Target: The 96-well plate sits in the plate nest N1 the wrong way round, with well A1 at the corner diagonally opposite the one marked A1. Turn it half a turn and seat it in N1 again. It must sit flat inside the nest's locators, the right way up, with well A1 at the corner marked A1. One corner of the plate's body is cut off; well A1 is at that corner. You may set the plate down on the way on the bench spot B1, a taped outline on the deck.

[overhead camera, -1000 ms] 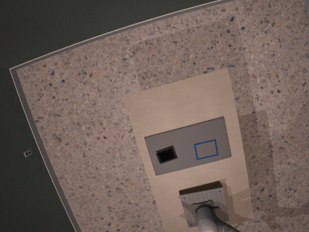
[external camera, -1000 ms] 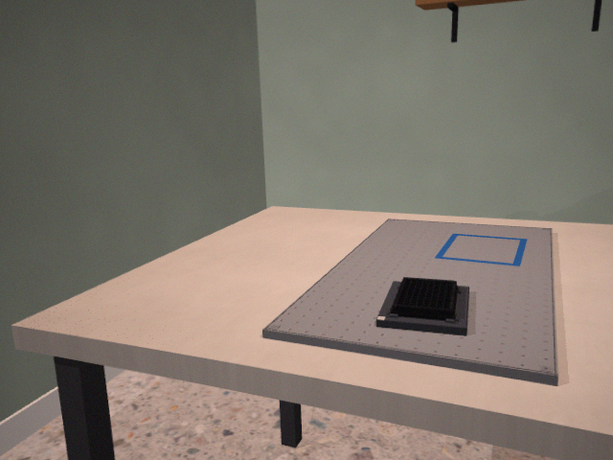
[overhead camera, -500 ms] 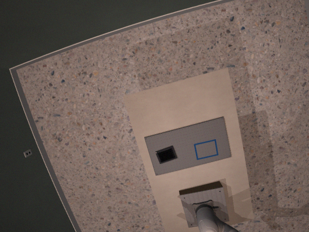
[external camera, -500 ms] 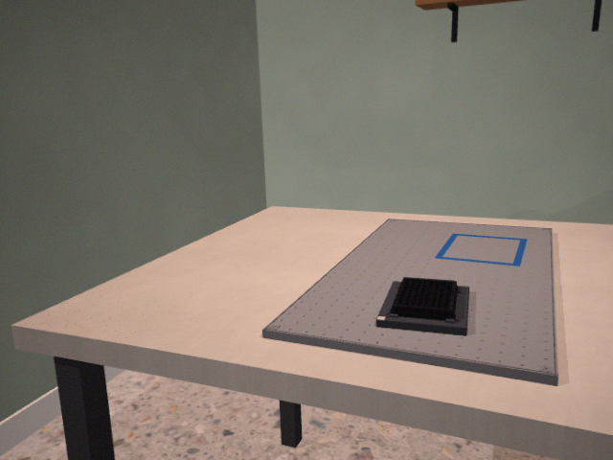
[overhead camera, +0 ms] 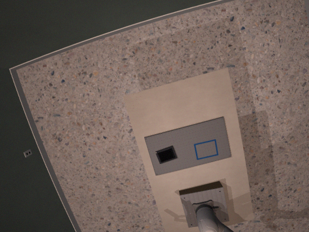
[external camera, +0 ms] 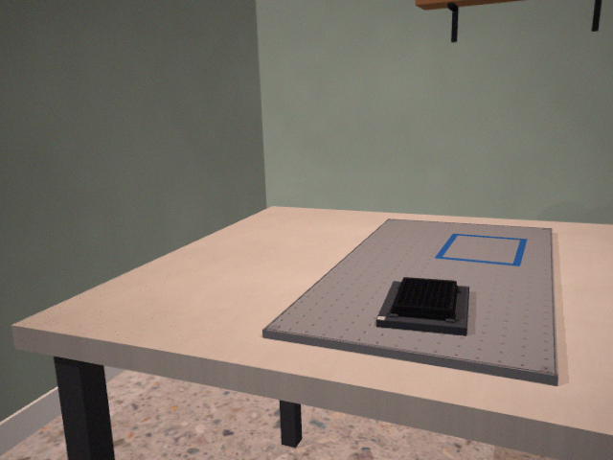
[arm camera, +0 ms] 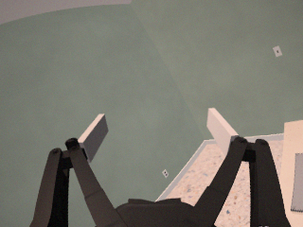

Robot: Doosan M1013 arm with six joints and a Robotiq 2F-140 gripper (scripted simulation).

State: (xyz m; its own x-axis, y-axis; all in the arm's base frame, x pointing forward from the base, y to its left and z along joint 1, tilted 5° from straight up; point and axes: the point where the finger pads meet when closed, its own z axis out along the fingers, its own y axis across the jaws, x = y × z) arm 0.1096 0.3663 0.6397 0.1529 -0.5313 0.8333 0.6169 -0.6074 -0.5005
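The black 96-well plate sits in the dark grey plate nest N1, and looks flat there. A small light mark is on the nest's near left corner in the exterior view. The plate's cut corner is too small and dark to tell. The blue taped outline B1 holds nothing. My gripper is open and empty in the wrist view, pointing toward the walls, away from the plate. It is not in view in the top and exterior views.
The grey perforated deck lies on the pale table. The arm's base plate stands at the bottom in the top view, with the arm rising from it. A wooden shelf is on the wall.
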